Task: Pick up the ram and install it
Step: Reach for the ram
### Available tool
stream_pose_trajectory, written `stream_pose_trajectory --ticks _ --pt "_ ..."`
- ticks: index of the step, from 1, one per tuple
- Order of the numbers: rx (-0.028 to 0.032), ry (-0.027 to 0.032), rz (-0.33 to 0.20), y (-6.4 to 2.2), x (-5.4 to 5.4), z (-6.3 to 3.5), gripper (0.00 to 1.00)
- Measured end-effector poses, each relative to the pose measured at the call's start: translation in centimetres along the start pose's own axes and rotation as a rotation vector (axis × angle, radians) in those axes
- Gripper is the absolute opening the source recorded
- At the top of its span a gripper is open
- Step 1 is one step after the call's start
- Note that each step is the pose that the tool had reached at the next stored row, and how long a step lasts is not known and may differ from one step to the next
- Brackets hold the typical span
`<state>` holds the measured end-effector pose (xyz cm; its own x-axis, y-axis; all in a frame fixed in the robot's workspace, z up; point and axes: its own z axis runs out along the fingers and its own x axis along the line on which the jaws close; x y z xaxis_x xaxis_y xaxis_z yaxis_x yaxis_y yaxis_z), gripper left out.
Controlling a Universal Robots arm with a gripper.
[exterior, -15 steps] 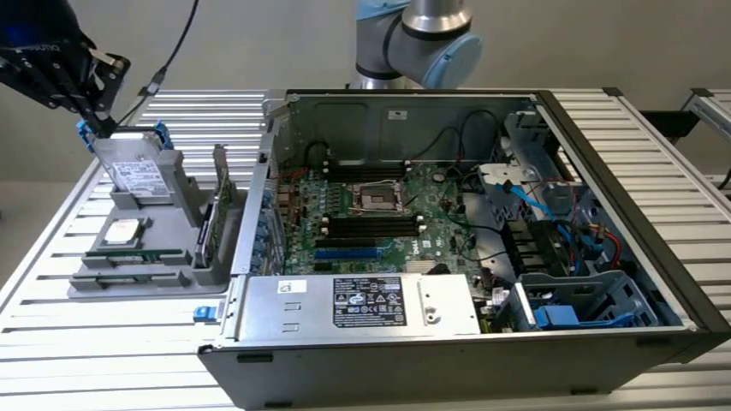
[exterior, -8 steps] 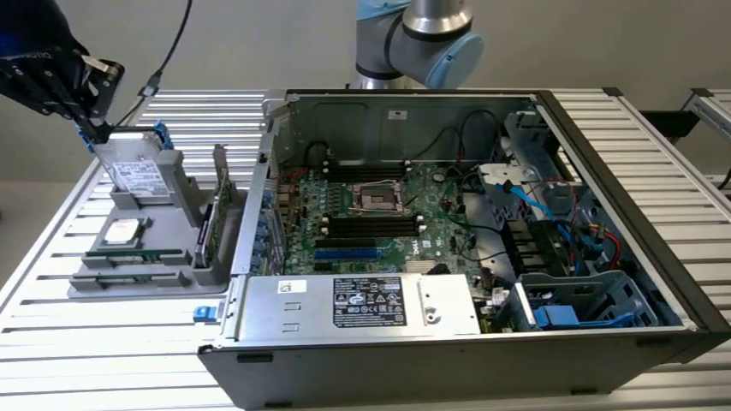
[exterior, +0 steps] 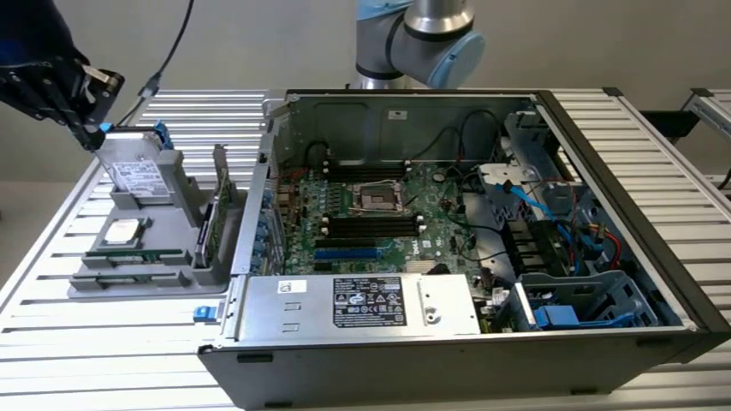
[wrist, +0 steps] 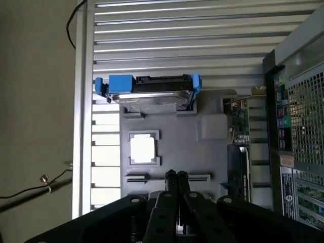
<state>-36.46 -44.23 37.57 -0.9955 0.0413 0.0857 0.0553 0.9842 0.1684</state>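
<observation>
While the claw (wrist: pixel 177 175) hangs pinched together above gray tray (wrist: pixel 172 147), ram (exterior: pixel 128 255) in its slot, labels unreadable

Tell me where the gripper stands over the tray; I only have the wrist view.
Observer: The gripper hangs high at the exterior view's left, its tips by the upright hard drive's top corner, well above the ram lying in the gray tray.
Operator: Describe the inside of the case.
Observer: The case is open; on the motherboard, long black slots flank the CPU socket on two sides.
Operator: Say what lies along the edge nearest the exterior camera.
Observer: A silver box with a label, and a blue slot just behind it.
</observation>
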Motion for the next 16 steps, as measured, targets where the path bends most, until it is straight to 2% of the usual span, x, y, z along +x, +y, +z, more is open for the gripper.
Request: stream_pose_trajectory --ticks 1,2,3,4,7,9,10,16 --pt "0.0027 0.0093 0.001 0.00 -0.08 0.02 0.10" --pt "0.0085 0.0151 0.003 0.03 -0.08 0.03 0.10" --pt "0.0181 0.0177 0.004 0.09 -0.08 0.04 0.10" --pt "0.0300 0.0178 0.004 0.12 -0.08 0.05 0.10" --pt "0.0809 0.0159 0.001 0.16 -0.06 0.06 0.10" --pt "0.1088 0.0135 -0.003 0.16 -0.05 0.06 0.10" --pt "0.1212 0.0104 -0.006 0.16 -0.04 0.06 0.10" --pt "0.1746 -0.0262 -0.039 0.19 -0.04 0.07 0.10"
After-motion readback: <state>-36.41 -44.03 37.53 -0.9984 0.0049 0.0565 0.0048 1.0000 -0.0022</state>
